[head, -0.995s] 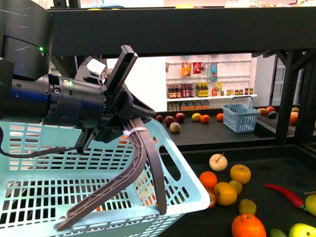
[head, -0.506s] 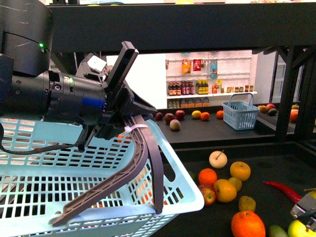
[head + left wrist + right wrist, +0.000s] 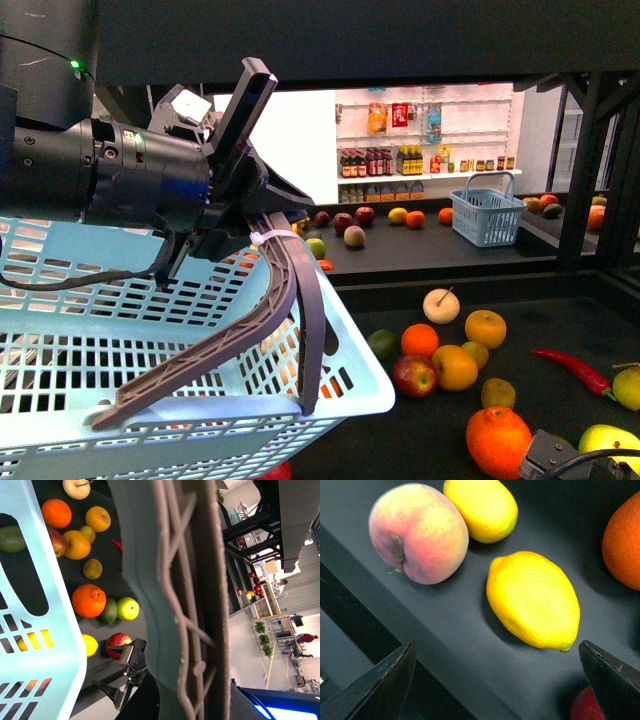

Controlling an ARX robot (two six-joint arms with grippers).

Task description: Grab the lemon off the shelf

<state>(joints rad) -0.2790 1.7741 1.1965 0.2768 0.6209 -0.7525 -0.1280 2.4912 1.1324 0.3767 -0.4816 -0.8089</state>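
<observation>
**Ana:** Where was the lemon [image 3: 532, 600]?

**Ben:** It lay on its side on the dark deck of the shelf [image 3: 445, 630], near the deck's edge. A peach [image 3: 417, 532] and a smaller yellow fruit [image 3: 480, 507] sat just beside it, and an orange [image 3: 625, 545] was near.

**Ana:** And the right gripper [image 3: 497, 647]?

**Ben:** Its black fingers [image 3: 390, 675] were spread wide and held nothing. The lemon lay ahead of the gap between them, untouched.

**Ana:** The left gripper [image 3: 240, 230]?

**Ben:** It was clamped on the grey-brown handle [image 3: 280, 330] of a pale blue basket [image 3: 200, 400], which was held tilted at the left of the front view.

**Ana:** Anything further out?

**Ben:** More loose fruit and a red chili [image 3: 572, 370] lay on the deck. A small blue basket [image 3: 487, 215] stood on a farther deck, well apart.
</observation>
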